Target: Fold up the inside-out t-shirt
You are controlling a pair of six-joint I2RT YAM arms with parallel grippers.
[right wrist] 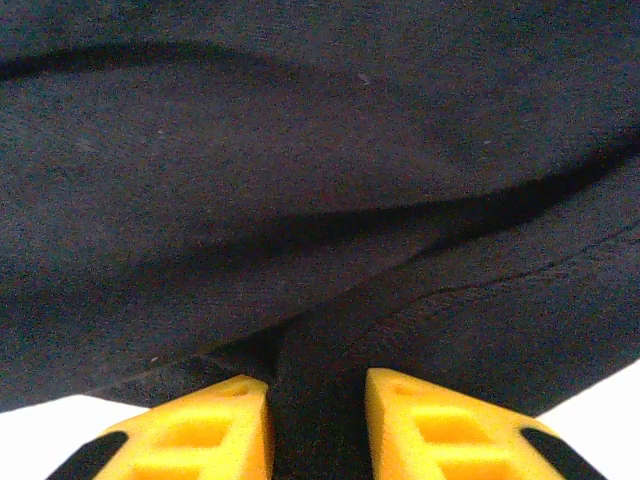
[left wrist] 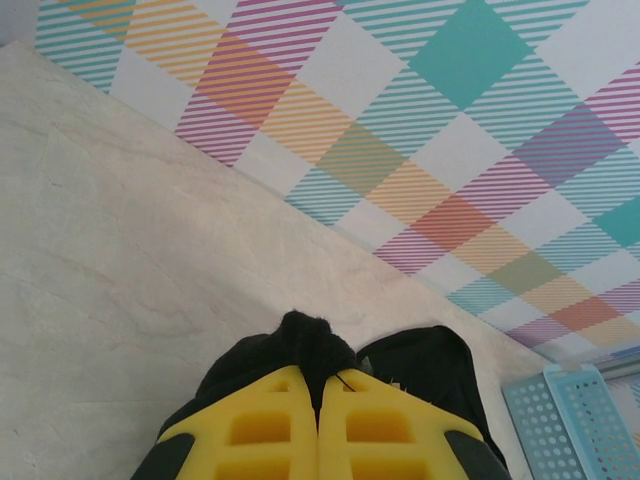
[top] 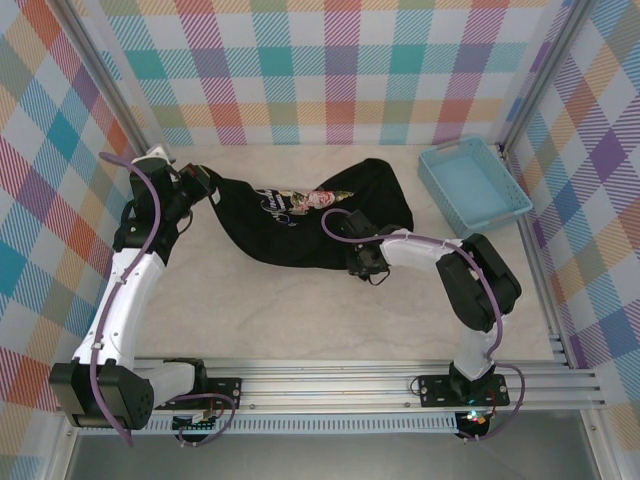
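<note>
Inside-out t-shirt, black, held at two places. The left gripper has its yellow fingers pressed together with a tuft of the black cloth pinched between the tips. The right gripper has its fingers closed against a raised fold of the cloth that packs the space between them.

The garment lies rumpled on the pale table, just beside the light blue basket and apart from it. It stretches away from the basket toward the left gripper, which holds the end farthest from the basket. The right gripper meets the edge of the shirt nearest the arm bases, toward the basket end. A small pink, white and yellow print shows on the upper surface, near the middle of the shirt. Plaid walls enclose the table.

Obstructions and limits: in the top view a purple cable and the right wrist housing cover the right fingers, and the left fingers are hard to separate from the dark cloth. In both wrist views the lower frame edge cuts off the finger bases. The right wrist view shows dark folds and one seam, too close to tell which part of the shirt. The left wrist view catches one corner of the basket.
</note>
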